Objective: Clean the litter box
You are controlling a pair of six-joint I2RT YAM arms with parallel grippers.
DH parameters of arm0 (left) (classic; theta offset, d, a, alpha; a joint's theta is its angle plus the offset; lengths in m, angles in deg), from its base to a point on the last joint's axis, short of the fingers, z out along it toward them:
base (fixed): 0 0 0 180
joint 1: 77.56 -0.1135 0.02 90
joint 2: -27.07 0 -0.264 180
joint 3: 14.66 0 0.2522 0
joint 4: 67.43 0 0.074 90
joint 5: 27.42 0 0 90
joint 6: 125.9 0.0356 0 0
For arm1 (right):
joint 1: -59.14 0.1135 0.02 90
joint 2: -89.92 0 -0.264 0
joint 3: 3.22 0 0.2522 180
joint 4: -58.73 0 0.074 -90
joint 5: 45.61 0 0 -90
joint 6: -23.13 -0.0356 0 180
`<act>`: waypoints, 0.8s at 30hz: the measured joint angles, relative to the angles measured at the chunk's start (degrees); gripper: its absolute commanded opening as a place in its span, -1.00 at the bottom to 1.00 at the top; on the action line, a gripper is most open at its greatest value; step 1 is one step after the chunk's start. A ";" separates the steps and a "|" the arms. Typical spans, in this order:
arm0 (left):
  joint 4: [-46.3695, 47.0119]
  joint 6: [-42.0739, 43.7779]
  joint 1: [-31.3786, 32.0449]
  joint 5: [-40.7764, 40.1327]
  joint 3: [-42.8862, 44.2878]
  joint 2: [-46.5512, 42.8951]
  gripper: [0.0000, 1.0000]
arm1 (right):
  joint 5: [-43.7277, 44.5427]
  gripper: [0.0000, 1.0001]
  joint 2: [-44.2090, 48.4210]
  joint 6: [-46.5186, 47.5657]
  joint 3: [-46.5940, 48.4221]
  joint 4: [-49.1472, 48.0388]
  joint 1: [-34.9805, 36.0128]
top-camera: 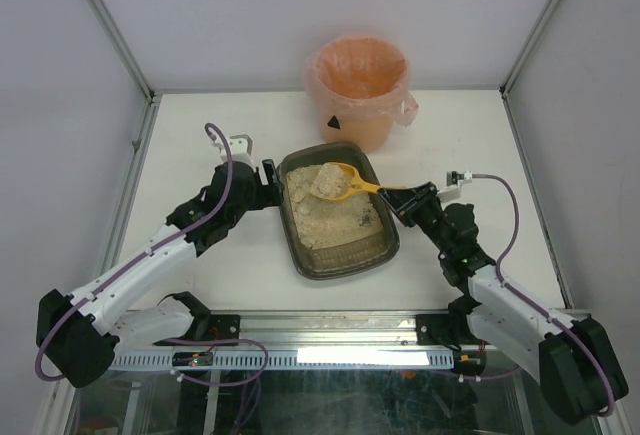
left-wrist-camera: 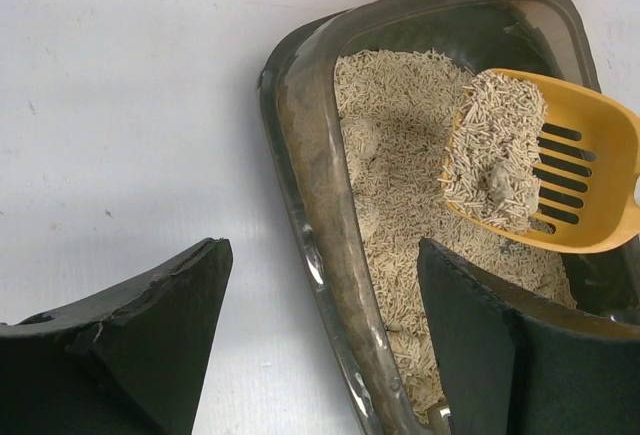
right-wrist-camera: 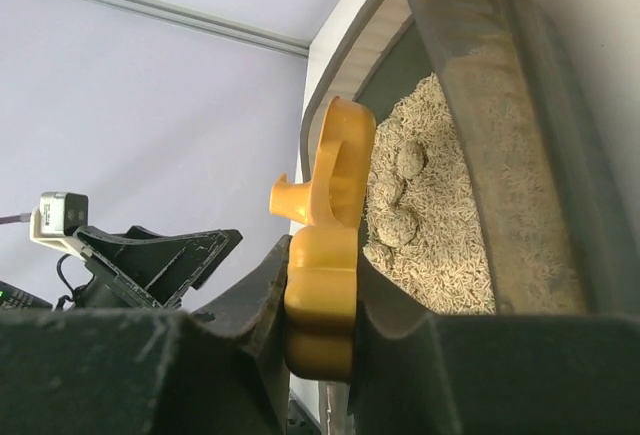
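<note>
The litter box (top-camera: 303, 255), a dark tray of beige litter, lies mid-table. My right gripper (top-camera: 408, 200) is shut on the handle of a yellow slotted scoop (top-camera: 345, 181). It holds the scoop over the box's far part, loaded with litter and a clump (left-wrist-camera: 495, 160). In the right wrist view the fingers pinch the scoop handle (right-wrist-camera: 320, 295), with clumps (right-wrist-camera: 398, 200) in the litter beyond. My left gripper (left-wrist-camera: 325, 310) is open and straddles the box's left rim (left-wrist-camera: 300, 155), one finger over the litter, one outside. It also shows in the top view (top-camera: 268, 183).
A round orange-pink bag-lined bucket (top-camera: 360, 85) stands just behind the litter box at the table's far edge. Enclosure walls and metal posts bound the table on the left, right and back. The arm bases sit at the near edge.
</note>
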 measured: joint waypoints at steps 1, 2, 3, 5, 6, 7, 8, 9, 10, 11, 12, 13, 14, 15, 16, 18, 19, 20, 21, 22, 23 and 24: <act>0.00 0.00 0.00 0.00 0.00 -0.28 0.56 | -1.70 -1.00 -0.39 -0.76 -0.81 -1.62 -1.51; 0.00 0.00 0.00 0.00 0.00 -0.44 0.56 | -2.86 -1.00 -0.79 -1.40 -1.46 -2.80 -2.67; 0.00 0.00 0.00 -0.02 0.00 -0.68 0.56 | -4.63 -1.00 -1.51 -2.45 -2.47 -4.68 -4.35; 0.00 0.00 0.00 -0.04 0.00 -0.96 0.56 | -7.21 -1.00 -3.04 -4.20 -3.87 -7.52 -6.60; 0.00 0.00 0.00 -0.04 0.00 -1.05 0.56 | -8.57 -1.00 -4.11 -5.18 -4.57 -9.29 -7.48; 0.02 0.00 0.00 -0.04 0.02 -1.07 0.56 | -9.51 -1.00 -4.87 -5.84 -4.85 -10.27 -7.82; 0.00 0.00 0.00 -0.04 0.04 -1.07 0.56 | -10.78 -1.00 -5.86 -6.51 -5.03 -11.58 -8.11; 0.00 0.00 0.00 -0.04 0.04 -1.07 0.56 | -12.15 -1.00 -6.75 -7.26 -5.14 -13.00 -8.50; 0.00 0.02 0.00 -0.04 0.07 -1.07 0.56 | -13.00 -1.00 -6.99 -7.82 -5.29 -13.88 -8.85; 0.02 0.02 0.00 -0.04 0.11 -1.07 0.56 | -14.21 -1.00 -6.91 -8.55 -5.62 -14.97 -9.62; 0.00 0.02 0.00 -0.04 0.15 -1.07 0.56 | -14.88 -1.00 -6.56 -9.05 -5.92 -15.47 -10.49; 0.02 0.02 0.00 -0.04 0.22 -1.07 0.57 | -15.43 -1.00 -6.16 -9.46 -6.01 -15.52 -11.28; 0.02 0.02 0.00 -0.04 0.26 -1.07 0.56 | -15.80 -1.00 -6.08 -9.66 -6.01 -15.93 -11.72; 0.04 0.02 0.00 -0.07 0.26 -1.07 0.56 | -16.09 -1.00 -6.19 -9.86 -6.01 -16.46 -11.89; 0.04 0.02 0.00 -0.07 0.26 -1.07 0.56 | -16.68 -1.00 -6.38 -10.14 -6.01 -17.16 -11.98; 0.04 0.02 0.00 -0.07 0.26 -1.05 0.55 | -18.43 -1.00 -6.45 -10.91 -6.25 -18.45 -13.31; 0.04 0.02 0.00 -0.07 0.28 -1.05 0.56 | -18.73 -1.00 -6.38 -11.47 -6.62 -19.08 -14.34; 0.04 0.02 0.00 -0.04 0.28 -1.05 0.56 | -19.02 -1.00 -6.40 -11.82 -6.88 -19.34 -14.97; 0.04 0.02 0.00 -0.04 0.28 -1.05 0.56 | -19.12 -1.00 -6.73 -12.04 -7.04 -19.67 -15.32; 0.04 0.02 0.00 -0.04 0.28 -1.05 0.56 | -19.41 -1.00 -7.34 -12.31 -7.10 -20.33 -15.43; 0.04 0.02 0.00 -0.04 0.28 -1.05 0.56 | -20.04 -1.00 -8.11 -12.83 -7.26 -21.55 -15.52; 0.07 0.02 0.00 -0.04 0.28 -1.03 0.55 | -20.63 -1.00 -8.68 -13.42 -7.74 -22.80 -15.93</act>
